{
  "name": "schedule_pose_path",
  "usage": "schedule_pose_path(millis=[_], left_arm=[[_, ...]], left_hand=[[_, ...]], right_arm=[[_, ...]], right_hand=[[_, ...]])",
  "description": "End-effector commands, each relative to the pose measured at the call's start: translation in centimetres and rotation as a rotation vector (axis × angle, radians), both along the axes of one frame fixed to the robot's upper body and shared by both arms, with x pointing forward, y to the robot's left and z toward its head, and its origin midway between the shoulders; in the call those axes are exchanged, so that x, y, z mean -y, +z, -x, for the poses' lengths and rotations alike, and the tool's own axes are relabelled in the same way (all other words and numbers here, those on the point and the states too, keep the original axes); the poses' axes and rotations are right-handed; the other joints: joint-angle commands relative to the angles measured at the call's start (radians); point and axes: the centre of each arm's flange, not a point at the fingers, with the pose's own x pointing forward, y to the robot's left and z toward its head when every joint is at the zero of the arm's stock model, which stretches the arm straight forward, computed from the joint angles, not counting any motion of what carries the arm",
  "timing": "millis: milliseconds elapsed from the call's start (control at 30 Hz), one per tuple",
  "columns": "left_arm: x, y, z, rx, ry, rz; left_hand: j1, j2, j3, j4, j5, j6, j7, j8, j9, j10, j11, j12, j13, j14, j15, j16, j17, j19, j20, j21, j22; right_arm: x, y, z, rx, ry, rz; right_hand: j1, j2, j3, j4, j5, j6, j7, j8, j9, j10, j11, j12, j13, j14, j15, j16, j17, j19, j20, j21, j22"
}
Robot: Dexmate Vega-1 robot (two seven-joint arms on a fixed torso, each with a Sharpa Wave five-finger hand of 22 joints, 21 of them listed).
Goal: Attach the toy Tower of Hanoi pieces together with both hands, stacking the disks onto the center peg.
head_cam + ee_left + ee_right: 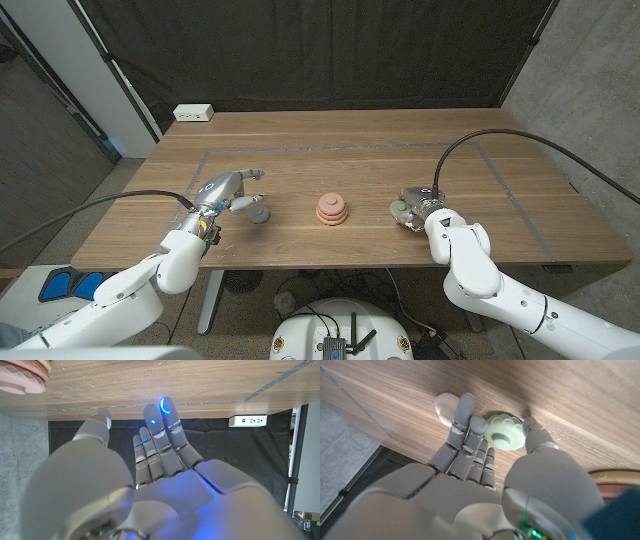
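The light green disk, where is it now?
In the head view the light green disk lies on the table, right of the pink stack, at the right robot hand's fingertips.

Left arm comes in from 7 o'clock, left hand (pixel 228 190) over the table, fingers (pixel 159 435) stretched out and apart, nothing held. Right arm comes in from 5 o'clock; right hand (pixel 413 207) low on the table (fingers (pixel 465 422) extended, thumb alongside), grip unclear.
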Motion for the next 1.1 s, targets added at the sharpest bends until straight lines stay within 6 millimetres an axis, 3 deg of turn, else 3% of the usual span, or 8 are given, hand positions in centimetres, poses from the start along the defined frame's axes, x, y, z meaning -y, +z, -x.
schedule_pose_path(millis=[33, 833, 1100], left_arm=[[-0.39, -0.41, -0.29, -0.005, -0.008, 0.019], [-0.89, -1.02, -0.89, -0.019, -0.012, 0.039], [-0.86, -0.96, -0.84, -0.018, -0.01, 0.039]], left_hand=[[0.001, 0.007, 0.008, 0.003, 0.005, 0.015, -0.003, 0.001, 0.003, 0.009, -0.001, 0.0, 0.002, 0.003, -0.099, 0.001, 0.003, 0.006, -0.131, 0.002, 0.0], [-0.001, 0.008, 0.013, 0.002, 0.006, 0.024, -0.004, 0.0, 0.004, 0.02, 0.0, 0.0, 0.003, 0.003, -0.099, 0.0, 0.005, 0.008, -0.129, 0.003, 0.0], [-0.001, 0.008, 0.014, 0.002, 0.007, 0.027, -0.005, 0.0, 0.004, 0.023, -0.004, 0.0, 0.003, 0.003, -0.099, 0.0, 0.005, 0.008, -0.13, 0.003, 0.0]], right_arm=[[-0.4, 0.1, -0.32, -0.047, -0.023, 0.023], [-0.76, 0.44, -0.94, -0.118, -0.038, 0.053], [-0.72, 0.55, -1.0, -0.11, -0.027, 0.049]], right_hand=[[-0.003, 0.01, -0.002, 0.0, -0.003, 0.002, 0.005, 0.005, 0.001, 0.007, 0.0, 0.005, 0.002, 0.007, -0.081, 0.002, 0.002, 0.003, -0.106, -0.002, 0.003], [-0.003, 0.022, -0.003, 0.0, -0.001, 0.005, 0.009, 0.007, -0.003, 0.041, -0.005, 0.016, 0.012, 0.017, -0.082, 0.004, 0.014, 0.008, -0.106, -0.002, 0.002], [0.001, 0.031, -0.001, 0.0, 0.002, 0.023, 0.007, 0.015, -0.004, 0.084, -0.017, 0.03, 0.018, 0.039, -0.082, 0.019, 0.034, 0.02, -0.107, 0.001, 0.003]])
